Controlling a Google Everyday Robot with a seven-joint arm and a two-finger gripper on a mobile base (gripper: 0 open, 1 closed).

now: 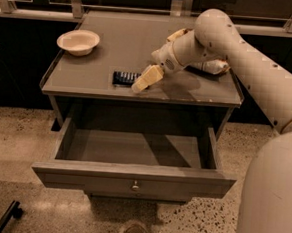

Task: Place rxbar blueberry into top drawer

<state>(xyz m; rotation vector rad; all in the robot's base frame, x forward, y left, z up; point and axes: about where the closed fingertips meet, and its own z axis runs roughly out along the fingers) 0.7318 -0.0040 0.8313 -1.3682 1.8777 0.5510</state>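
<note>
Our gripper (141, 83) hangs low over the front edge of the surface (105, 50); it is open. The bar (122, 78) lies flat just to its left, touching or nearly so, long axis along that edge. Below, the drawer (81, 175) stands open, with free room in front of the edge and down.

The gripper (144, 79), cream-coloured, sits at centre frame, just right of the rxbar blueberry (123, 78), which is dark navy with pale lettering; the top drawer (81, 176) below is plain grey, its knob (135, 186) metallic; the bowl (78, 41) at upper left is off-white; the floor (13, 144) is beige with dark speckles.
</note>
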